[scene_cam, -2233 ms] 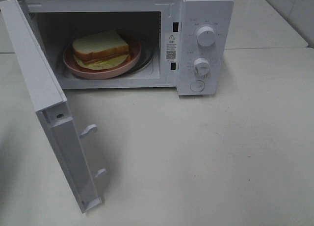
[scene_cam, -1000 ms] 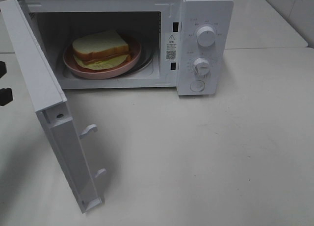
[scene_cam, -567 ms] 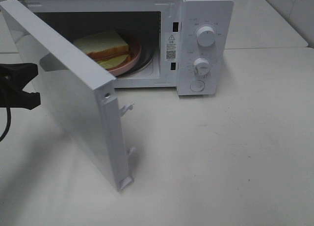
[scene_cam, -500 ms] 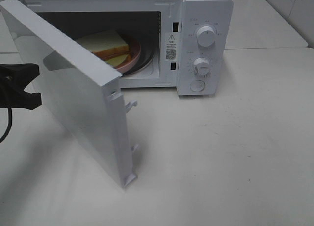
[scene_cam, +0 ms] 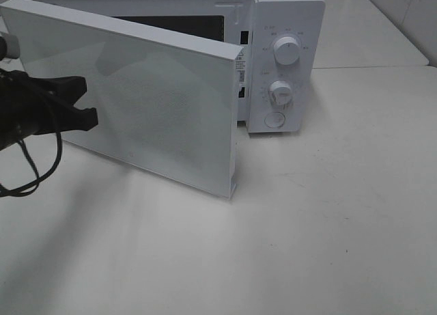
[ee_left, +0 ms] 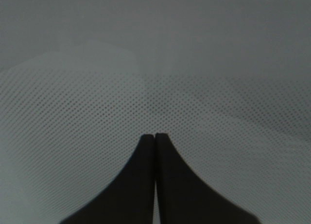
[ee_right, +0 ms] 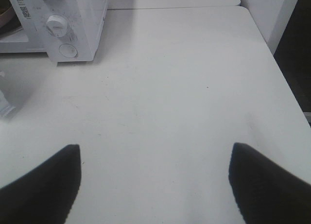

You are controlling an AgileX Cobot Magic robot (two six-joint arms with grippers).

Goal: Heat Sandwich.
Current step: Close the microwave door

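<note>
Exterior high view: at the far left, the black left gripper (scene_cam: pixel 85 104) is resting its tips against the outer face of the white microwave door with the dotted mesh window (scene_cam: pixel 157 110). In the left wrist view that same left gripper (ee_left: pixel 154 136) is showing its two fingers clenched together with nothing between them, and their tips are sitting right at the mesh.

The door is standing ajar at a slant, its free edge just short of the white box-shaped microwave oven (scene_cam: pixel 287 4). It is covering the cavity, so the sandwich is not showing in any view; I am judging that it is sitting inside, behind the door.

Further right, the front panel is carrying an upper white round knob (scene_cam: pixel 287 50), a lower white round knob (scene_cam: pixel 280 93) and a round white button (scene_cam: pixel 274 119).

The black right gripper (ee_right: pixel 155 185), seen only in its own wrist view, is hanging with its fingers spread wide and empty above the pale white tabletop (ee_right: pixel 170 88), well apart from the oven.

The step in hand looks like shutting the door. The next move is calling for a firm push through to the latch. After that a knob needs turning to start the heating, and the right arm seems better placed for it.
</note>
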